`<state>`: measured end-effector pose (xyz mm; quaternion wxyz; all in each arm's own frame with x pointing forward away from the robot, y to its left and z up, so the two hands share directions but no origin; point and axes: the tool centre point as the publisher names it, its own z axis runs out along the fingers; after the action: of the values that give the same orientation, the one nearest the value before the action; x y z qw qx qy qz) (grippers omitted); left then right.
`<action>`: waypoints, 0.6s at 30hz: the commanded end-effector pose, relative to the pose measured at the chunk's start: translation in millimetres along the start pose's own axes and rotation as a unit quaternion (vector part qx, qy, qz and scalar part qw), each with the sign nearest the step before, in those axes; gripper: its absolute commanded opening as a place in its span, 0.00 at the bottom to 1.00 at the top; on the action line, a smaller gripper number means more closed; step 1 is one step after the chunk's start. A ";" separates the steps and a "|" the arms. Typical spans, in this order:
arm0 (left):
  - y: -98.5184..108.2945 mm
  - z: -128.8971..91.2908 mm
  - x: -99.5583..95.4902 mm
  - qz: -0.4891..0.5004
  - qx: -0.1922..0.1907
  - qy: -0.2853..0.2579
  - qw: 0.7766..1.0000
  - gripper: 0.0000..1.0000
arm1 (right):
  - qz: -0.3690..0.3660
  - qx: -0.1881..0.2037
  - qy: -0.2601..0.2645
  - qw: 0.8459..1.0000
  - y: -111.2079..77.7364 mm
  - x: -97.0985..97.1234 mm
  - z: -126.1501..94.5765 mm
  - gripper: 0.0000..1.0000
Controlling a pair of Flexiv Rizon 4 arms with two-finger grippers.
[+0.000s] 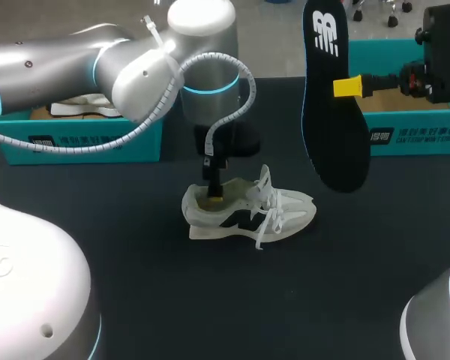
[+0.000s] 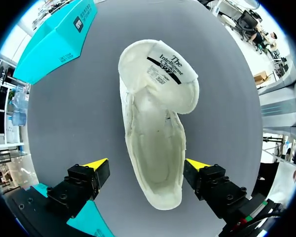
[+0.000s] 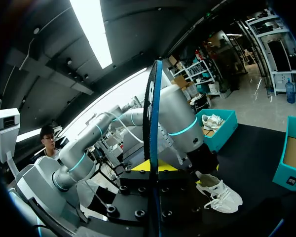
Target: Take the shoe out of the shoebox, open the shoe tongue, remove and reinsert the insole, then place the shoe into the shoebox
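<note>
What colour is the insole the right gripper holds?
The insole is black with a white logo; head view.

From where I stand, the right tool point(image 3: 153, 167) has the insole point(image 3: 152, 113) pinched between its yellow tips, one tip on each face. The insole stands upright and edge-on, a thin dark blade with a blue rim. Past it, the left arm point(image 3: 175, 116), silver with a glowing cyan ring, hangs over the white shoe point(image 3: 221, 193), its black end at the heel. The shoe sits on its sole on the dark counter point(image 3: 259, 148). Behind that arm a teal shoebox point(image 3: 226, 129) holds a pale shoe point(image 3: 213, 120). A second teal box point(image 3: 292, 160), brown inside, stands well apart from the white shoe.
</note>
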<state>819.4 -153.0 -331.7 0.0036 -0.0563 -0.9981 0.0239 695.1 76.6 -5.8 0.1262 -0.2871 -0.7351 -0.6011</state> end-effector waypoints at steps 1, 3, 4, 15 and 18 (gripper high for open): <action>-13.8 10.9 -18.3 0.003 -0.004 0.013 1.000 0.80 | 0.001 0.001 -0.001 1.000 0.6 -0.7 2.0 0.00; -17.2 14.3 -23.0 0.008 -0.005 0.015 1.000 0.70 | 0.001 0.001 -0.001 1.000 0.6 -0.7 2.0 0.00; -18.6 16.2 -24.6 0.012 -0.005 0.017 1.000 0.66 | 0.001 0.001 -0.001 1.000 0.6 -0.7 2.0 0.00; -37.0 35.0 -29.5 0.034 0.005 0.035 0.999 0.49 | 0.001 0.001 -0.001 1.000 0.6 -0.7 2.0 0.00; -40.1 38.4 -27.1 0.038 0.009 0.040 0.998 0.49 | 0.001 0.001 -0.001 1.000 0.6 -0.7 2.0 0.00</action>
<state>839.4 -193.5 -362.5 0.0399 -0.0940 -0.9943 0.0313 695.1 76.7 -5.8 0.1262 -0.2871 -0.7351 -0.6011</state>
